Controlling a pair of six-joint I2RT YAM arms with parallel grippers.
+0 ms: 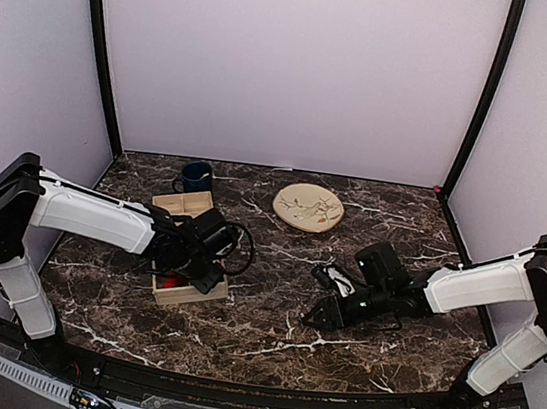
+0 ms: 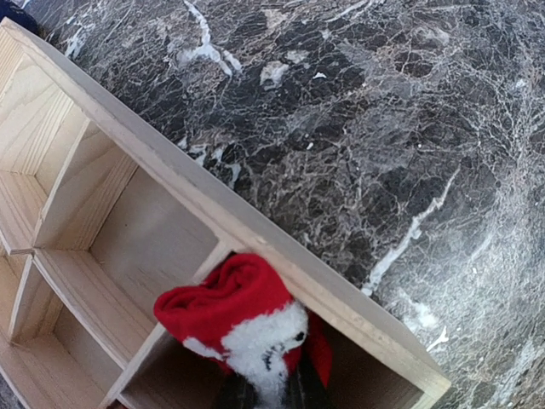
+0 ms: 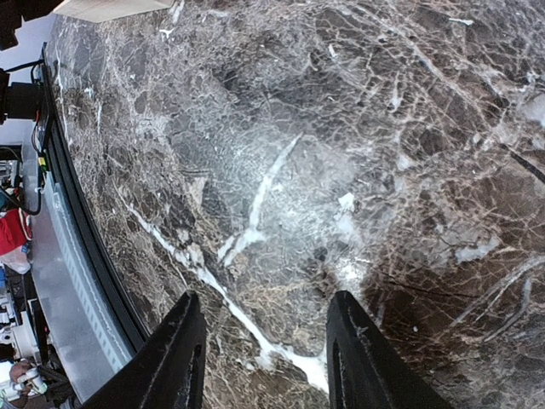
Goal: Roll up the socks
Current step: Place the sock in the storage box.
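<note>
Two arms reach over one marble desk (image 1: 266, 335) in the top view. One wooden box (image 1: 191, 293), one blue mug (image 1: 195, 176) and one beige plate (image 1: 307, 207) stand on it. A red speck of the socks (image 1: 173, 280) shows in the box, lower left.

Left wrist view: the socks form one red, white-marked bundle in the box's lower-right compartment, with the left jaws closed on it.

Right wrist view: the right jaws stand apart over bare marble, holding nothing.
</note>
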